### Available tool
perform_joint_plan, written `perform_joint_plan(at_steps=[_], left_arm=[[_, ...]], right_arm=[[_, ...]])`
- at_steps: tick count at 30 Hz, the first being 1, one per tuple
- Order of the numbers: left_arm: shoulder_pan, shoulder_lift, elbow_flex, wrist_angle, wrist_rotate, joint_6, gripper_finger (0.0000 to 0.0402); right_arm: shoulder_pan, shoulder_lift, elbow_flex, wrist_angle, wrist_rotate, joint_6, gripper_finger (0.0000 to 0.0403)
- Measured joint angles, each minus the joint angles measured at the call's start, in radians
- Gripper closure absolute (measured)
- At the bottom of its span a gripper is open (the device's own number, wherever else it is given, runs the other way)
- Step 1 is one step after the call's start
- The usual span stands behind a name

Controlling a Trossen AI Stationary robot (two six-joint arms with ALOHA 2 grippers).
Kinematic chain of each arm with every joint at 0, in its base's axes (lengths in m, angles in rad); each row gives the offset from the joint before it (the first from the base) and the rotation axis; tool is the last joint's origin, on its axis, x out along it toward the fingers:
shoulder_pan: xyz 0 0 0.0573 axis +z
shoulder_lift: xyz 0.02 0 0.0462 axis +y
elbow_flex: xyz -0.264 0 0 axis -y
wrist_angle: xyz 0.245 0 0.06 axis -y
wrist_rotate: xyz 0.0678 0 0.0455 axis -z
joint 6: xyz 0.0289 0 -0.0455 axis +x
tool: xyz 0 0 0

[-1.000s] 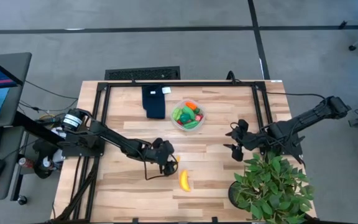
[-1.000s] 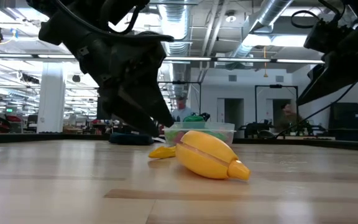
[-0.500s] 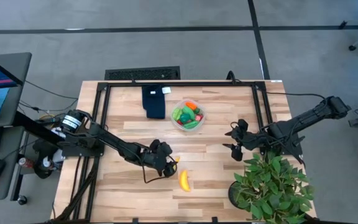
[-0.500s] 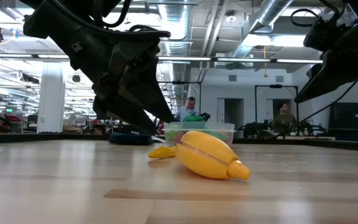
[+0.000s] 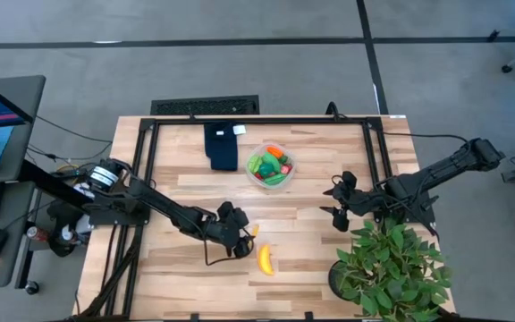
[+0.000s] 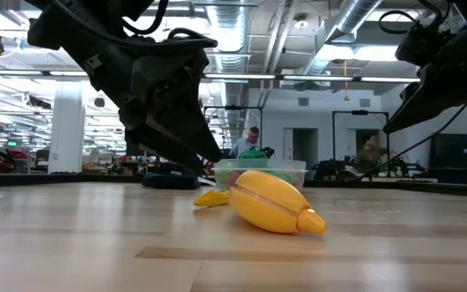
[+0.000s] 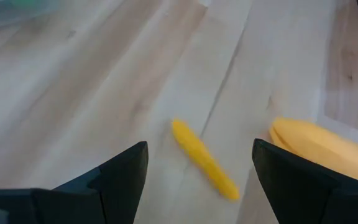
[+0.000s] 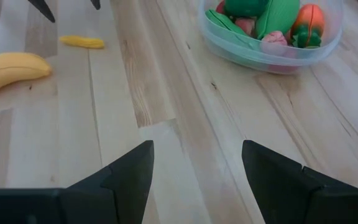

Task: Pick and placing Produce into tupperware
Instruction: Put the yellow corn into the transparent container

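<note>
Two yellow pieces lie loose on the table (image 5: 329,259): one banana (image 5: 265,259) and one thin yellow strip (image 7: 204,160) just beside it. One clear tupperware (image 5: 271,166) near the far edge holds several green pieces, an orange one and some red ones. The banana's long axis runs roughly near-to-far. The left gripper (image 5: 240,241) hangs over the strip, fingers spread wide, holding nothing. The right gripper (image 5: 336,200) waits by the potted plant (image 5: 392,273), fingers apart, empty.
</note>
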Motion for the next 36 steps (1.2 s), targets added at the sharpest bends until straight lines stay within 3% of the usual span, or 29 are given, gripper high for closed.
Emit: perform_joint_plan(at_steps=[5,7,23,32,36], left_arm=[[0.005,0.092,0.015,0.094,0.064,0.035,0.0123],[0.008,0.105,0.035,0.052,0.071,0.042,0.0123],[0.009,0.110,0.065,-0.087,0.011,0.048,0.0123],[0.007,0.131,0.068,-0.087,-0.021,0.059,0.0123],[0.005,0.133,0.068,-0.085,-0.032,0.083,0.0142]], right_arm=[[0.000,0.000,0.001,0.000,0.000,0.000,0.0164],[0.000,0.000,0.001,0.001,0.000,0.000,0.0164],[0.000,0.000,0.001,0.001,0.003,-0.001,0.0164],[0.000,0.000,0.001,0.005,0.003,0.000,0.0164],[0.000,0.000,0.001,0.005,0.003,0.000,0.0164]])
